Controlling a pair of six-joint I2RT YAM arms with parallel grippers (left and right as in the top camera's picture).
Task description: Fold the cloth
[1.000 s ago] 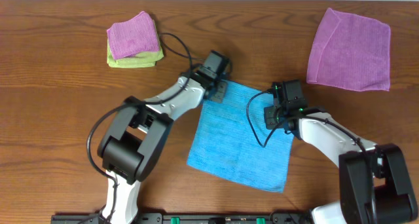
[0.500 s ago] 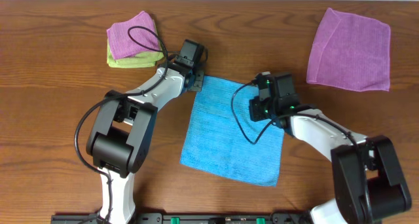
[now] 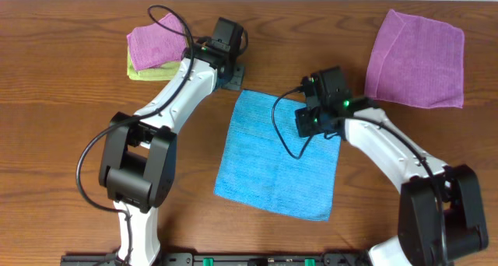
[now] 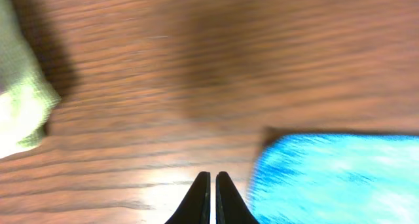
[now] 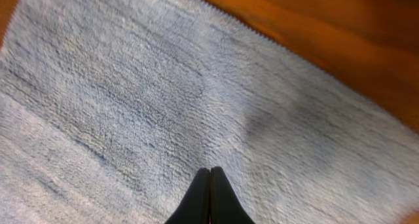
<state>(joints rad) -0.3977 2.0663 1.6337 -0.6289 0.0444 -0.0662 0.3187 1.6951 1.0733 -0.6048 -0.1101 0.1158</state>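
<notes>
The sky-blue cloth [image 3: 276, 153] lies flat and unfolded on the wooden table, slightly rotated. My left gripper [image 3: 233, 76] is shut and empty over bare wood just beyond the cloth's far left corner. In the left wrist view its tips [image 4: 211, 175] are closed, with the cloth's corner [image 4: 340, 178] to their right. My right gripper [image 3: 309, 124] is over the cloth's far right part. In the right wrist view its tips [image 5: 209, 170] are closed over the flat cloth [image 5: 131, 93], which shows no pinched fold.
A small purple cloth [image 3: 158, 42] sits folded on a lime-green one [image 3: 156, 71] at the far left; the green one also shows in the left wrist view [image 4: 19, 112]. A large purple cloth [image 3: 416, 57] lies at the far right.
The blue cloth has slid a little left and away from me. My left gripper has moved off its far left corner, up and to the left. My right gripper shifted left with the cloth.
</notes>
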